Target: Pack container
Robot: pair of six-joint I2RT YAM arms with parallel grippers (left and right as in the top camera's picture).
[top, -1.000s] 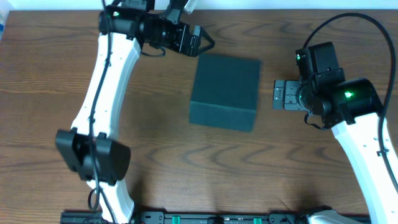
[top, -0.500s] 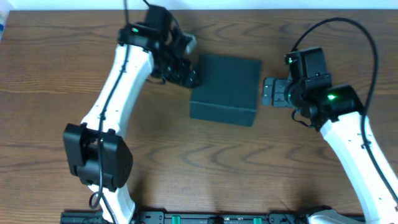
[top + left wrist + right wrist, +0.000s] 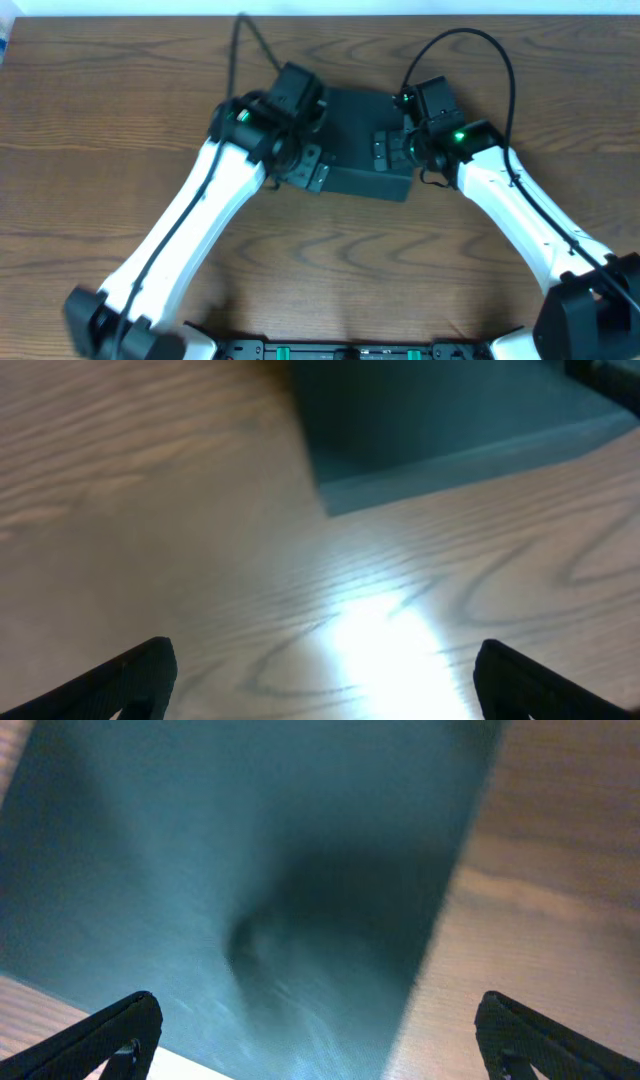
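Near the middle of the table sits the box, its lid apparently closed. Over the box's right part hangs the right gripper, fingers spread wide and holding nothing; its wrist view looks almost straight down on the lid. Just beside the box's left front corner is the left gripper, low over the wood, also spread and empty, with the box ahead and to its right. Being roughly square, the box has no long axis to speak of. The right arm looks nearer to the lid.
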